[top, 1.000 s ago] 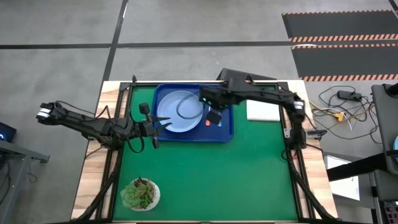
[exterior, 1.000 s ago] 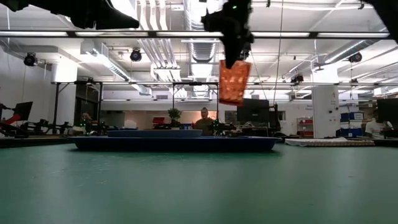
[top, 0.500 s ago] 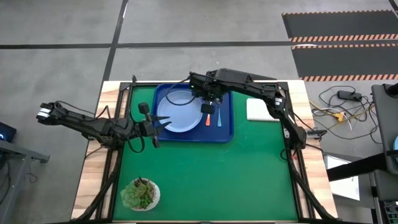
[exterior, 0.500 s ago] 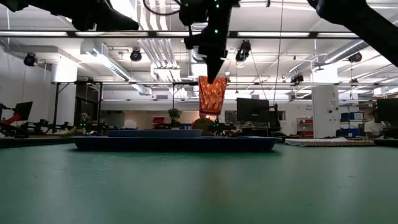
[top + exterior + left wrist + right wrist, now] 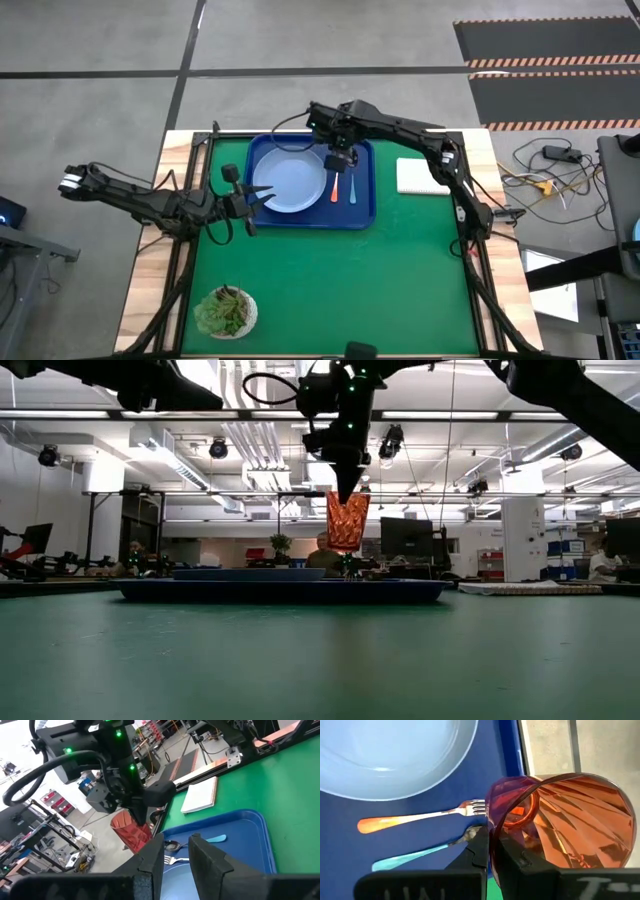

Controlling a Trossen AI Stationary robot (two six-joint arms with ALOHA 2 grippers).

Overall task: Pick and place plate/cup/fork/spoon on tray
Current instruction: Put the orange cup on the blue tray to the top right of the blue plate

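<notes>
The dark-blue tray [image 5: 362,210] lies at the table's far middle. On it lie the pale-blue plate [image 5: 288,183], the orange-handled fork [image 5: 335,190] and the blue-handled spoon [image 5: 352,188]. My right gripper [image 5: 340,160] is shut on the dark-red cup [image 5: 347,520] and holds it above the tray's far part, over the fork's and spoon's metal ends. My left gripper [image 5: 255,200] is open and empty at the tray's left edge, by the plate's rim. My right gripper holds the cup by its rim [image 5: 492,827], with one finger inside the cup and one outside. The fingers come from above, pointing down. The cup hangs below them nearly upright, mouth up, lifted clear of the tray [image 5: 280,590].
A white pad [image 5: 420,177] lies to the right of the tray. A small pot with a green succulent [image 5: 226,312] stands at the near left. The green table mat in front of the tray is bare.
My right gripper has carried the cup toward the table's far edge and a little left, and has come down. The cup has gone from tilted to nearly upright and hangs lower over the tray. The fork and spoon, covered by the arm before, now show.
</notes>
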